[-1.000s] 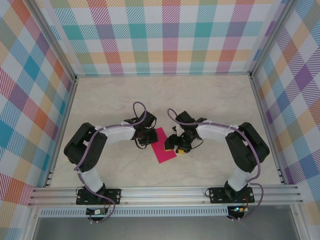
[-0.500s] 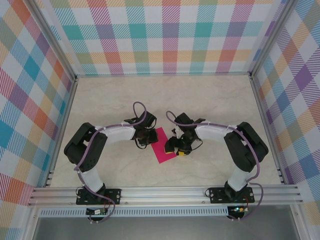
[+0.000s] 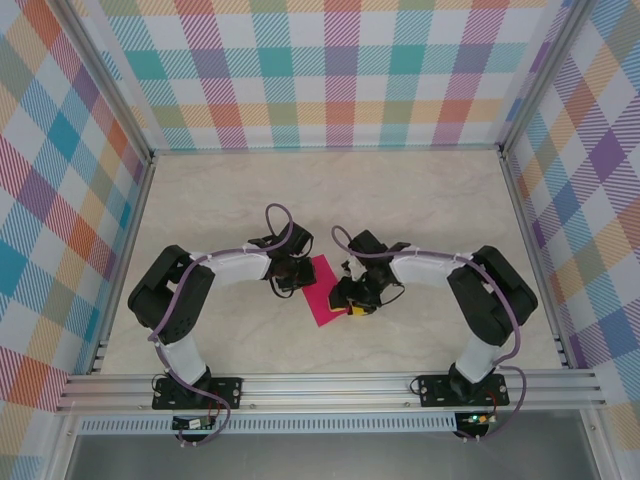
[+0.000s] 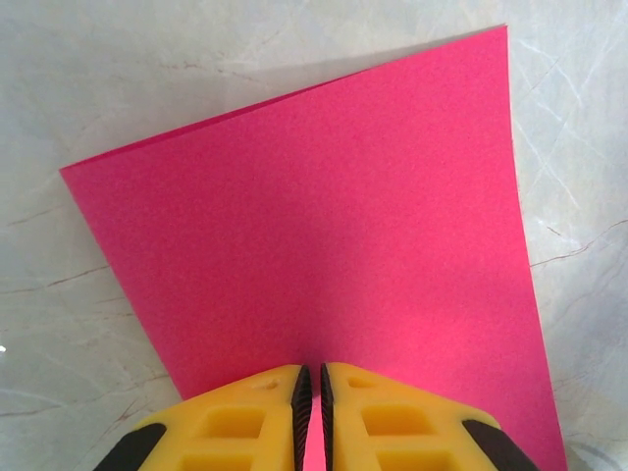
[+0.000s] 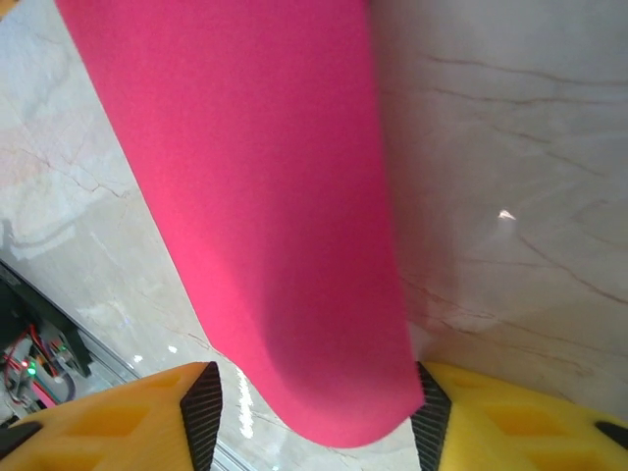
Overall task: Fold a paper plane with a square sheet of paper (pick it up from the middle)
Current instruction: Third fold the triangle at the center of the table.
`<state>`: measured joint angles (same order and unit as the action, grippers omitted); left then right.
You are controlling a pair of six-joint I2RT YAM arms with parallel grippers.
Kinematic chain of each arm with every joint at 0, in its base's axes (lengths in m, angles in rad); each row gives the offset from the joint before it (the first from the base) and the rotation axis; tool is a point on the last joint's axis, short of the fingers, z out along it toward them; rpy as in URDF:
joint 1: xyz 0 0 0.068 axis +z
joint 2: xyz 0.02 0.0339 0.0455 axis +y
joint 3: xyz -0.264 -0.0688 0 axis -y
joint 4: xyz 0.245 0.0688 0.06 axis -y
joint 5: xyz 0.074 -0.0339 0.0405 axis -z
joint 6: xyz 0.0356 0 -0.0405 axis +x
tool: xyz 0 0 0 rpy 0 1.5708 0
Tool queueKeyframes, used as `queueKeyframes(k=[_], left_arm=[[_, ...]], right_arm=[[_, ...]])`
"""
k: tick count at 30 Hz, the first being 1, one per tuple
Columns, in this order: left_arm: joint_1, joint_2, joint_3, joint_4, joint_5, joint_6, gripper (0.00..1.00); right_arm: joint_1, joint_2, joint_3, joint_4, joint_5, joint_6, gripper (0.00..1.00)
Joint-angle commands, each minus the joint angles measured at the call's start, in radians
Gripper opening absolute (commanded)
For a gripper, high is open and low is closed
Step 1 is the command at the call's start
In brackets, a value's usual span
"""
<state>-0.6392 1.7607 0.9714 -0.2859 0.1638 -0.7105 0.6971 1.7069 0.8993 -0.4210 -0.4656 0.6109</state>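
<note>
Left gripper [image 4: 311, 378] presses down on the square sheet of paper [image 4: 314, 226], its jaws almost together. The sheet runs away from it over the table [image 4: 78, 294]. Right gripper [image 5: 312, 391] stands half wide, astride a rolled-over bulge of paper between its pads. For a clean crease, I'd squeeze that bulge squarely, edges matched, with the left hold firm.
</note>
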Motion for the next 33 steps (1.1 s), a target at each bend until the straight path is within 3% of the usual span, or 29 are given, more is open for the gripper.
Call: queueKeyframes(k=[1, 8, 11, 19, 27, 33], left_arm=[[-0.002, 0.04, -0.037, -0.049, -0.051, -0.003, 0.15], [-0.002, 0.043, -0.035, -0.048, -0.048, -0.003, 0.15], [-0.002, 0.044, -0.035, -0.047, -0.049, -0.003, 0.15], [-0.002, 0.045, -0.038, -0.05, -0.05, -0.003, 0.15], [-0.002, 0.054, -0.025, -0.055, -0.045, 0.001, 0.15], [-0.002, 0.055, -0.022, -0.055, -0.041, 0.001, 0.15]], right_arm=[[0.007, -0.065, -0.036, 0.044, 0.02, 0.07, 0.52], [0.007, -0.133, -0.127, 0.238, -0.063, 0.154, 0.54], [0.005, -0.145, -0.147, 0.279, -0.04, 0.181, 0.54], [0.004, -0.236, -0.185, 0.263, 0.079, 0.228, 0.48], [0.002, -0.206, -0.187, 0.304, -0.006, 0.229, 0.49], [0.002, -0.159, -0.148, 0.19, 0.031, 0.228, 0.42]])
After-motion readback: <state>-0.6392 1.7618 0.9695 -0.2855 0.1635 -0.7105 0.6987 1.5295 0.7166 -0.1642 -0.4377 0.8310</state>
